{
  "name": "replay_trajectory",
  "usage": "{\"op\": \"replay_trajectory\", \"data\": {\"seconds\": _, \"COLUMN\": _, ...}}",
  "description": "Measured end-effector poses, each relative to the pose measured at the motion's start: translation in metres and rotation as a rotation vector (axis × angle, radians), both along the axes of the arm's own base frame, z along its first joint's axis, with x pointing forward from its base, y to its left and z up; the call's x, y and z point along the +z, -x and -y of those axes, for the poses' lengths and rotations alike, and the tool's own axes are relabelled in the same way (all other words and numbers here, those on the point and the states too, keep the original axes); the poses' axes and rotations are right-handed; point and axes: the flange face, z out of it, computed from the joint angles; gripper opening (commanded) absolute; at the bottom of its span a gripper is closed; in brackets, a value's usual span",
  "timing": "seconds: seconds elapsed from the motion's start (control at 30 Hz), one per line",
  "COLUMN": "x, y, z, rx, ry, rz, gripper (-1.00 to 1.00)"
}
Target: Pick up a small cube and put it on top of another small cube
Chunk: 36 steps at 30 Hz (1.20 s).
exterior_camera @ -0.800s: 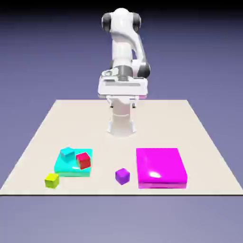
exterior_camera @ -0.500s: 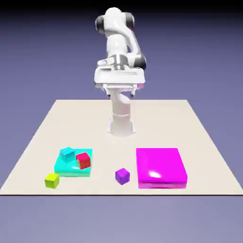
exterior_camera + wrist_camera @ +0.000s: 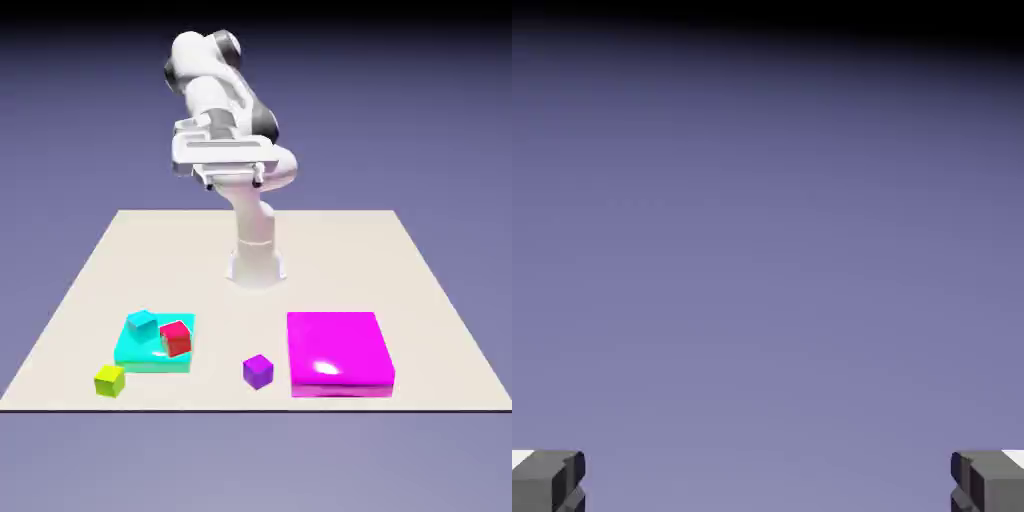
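gripper high above desk's far edge, jaws wide, empty | hand view: backdrop only, fingertips at the corners | purple cube on desk, near edge, just beside magenta slab | red cube on cyan slab

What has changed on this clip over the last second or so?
The arm has swung its raised hand toward the exterior view's left; the tool is open and empty, holding nothing. The purple cube, red cube, yellow-green cube and the slabs stayed put.
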Motion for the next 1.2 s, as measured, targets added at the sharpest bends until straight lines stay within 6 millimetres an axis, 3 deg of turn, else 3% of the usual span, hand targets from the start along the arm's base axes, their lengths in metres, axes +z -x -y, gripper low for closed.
{"op": "replay_trajectory", "data": {"seconds": 0.23, "x": -0.036, "y": -0.015, "z": 0.017, "rx": 0.083, "ry": -0.018, "rz": 0.038, "gripper": 0.0}}
{"op": "replay_trajectory", "data": {"seconds": 0.5, "x": -0.101, "y": -0.035, "z": 0.018, "rx": 0.183, "ry": -0.033, "rz": 0.045, "gripper": 0.0}}
{"op": "replay_trajectory", "data": {"seconds": 0.9, "x": -0.235, "y": -0.047, "z": -0.02, "rx": 0.362, "ry": -0.024, "rz": -0.011, "gripper": 0.0}}
{"op": "replay_trajectory", "data": {"seconds": 1.17, "x": -0.333, "y": -0.021, "z": -0.057, "rx": 0.485, "ry": 0.003, "rz": -0.078, "gripper": 0.0}}
{"op": "replay_trajectory", "data": {"seconds": 1.2, "x": -0.344, "y": -0.013, "z": -0.052, "rx": 0.466, "ry": 0.001, "rz": -0.086, "gripper": 0.0}}
